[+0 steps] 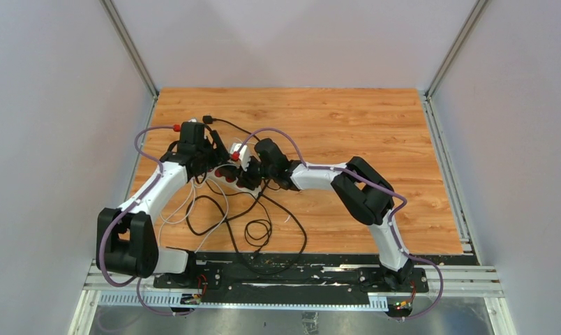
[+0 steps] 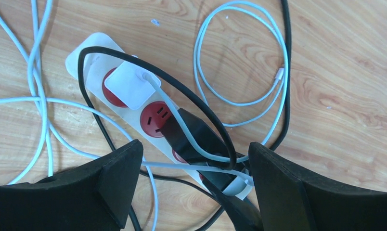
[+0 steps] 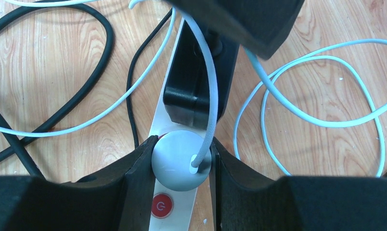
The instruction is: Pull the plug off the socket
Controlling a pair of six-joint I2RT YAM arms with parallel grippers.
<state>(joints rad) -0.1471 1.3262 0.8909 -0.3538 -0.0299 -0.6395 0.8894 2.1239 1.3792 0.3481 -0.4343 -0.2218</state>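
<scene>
- The right gripper [image 3: 182, 147] is clamped tight on a round grey plug [image 3: 179, 168], one black finger pressed against each side. The plug sits in the socket [image 2: 96, 42], and a white lead rises from its top.
- The socket, a cream power strip with red outlets, lies at an angle on the left half of the wooden table [image 1: 347, 125], about midway between near and far. It sits between the two grippers amid tangled cords.
- The left gripper [image 2: 194, 149] hangs over the strip with its jaws spread wide. It has hold of nothing, and the strip runs beneath the gap.
- A white square charger [image 2: 131, 84] fills an outlet close to one end of the strip. Next along is a bare red outlet [image 2: 155, 118], then a black adapter [image 2: 196, 137].
- A red power button [image 3: 161, 207] shows on the strip just beside the gripped plug.
- A black cord [image 2: 284, 12] loops over and around the strip, and thin white cables [image 2: 197, 53] coil on the wood on either side.
</scene>
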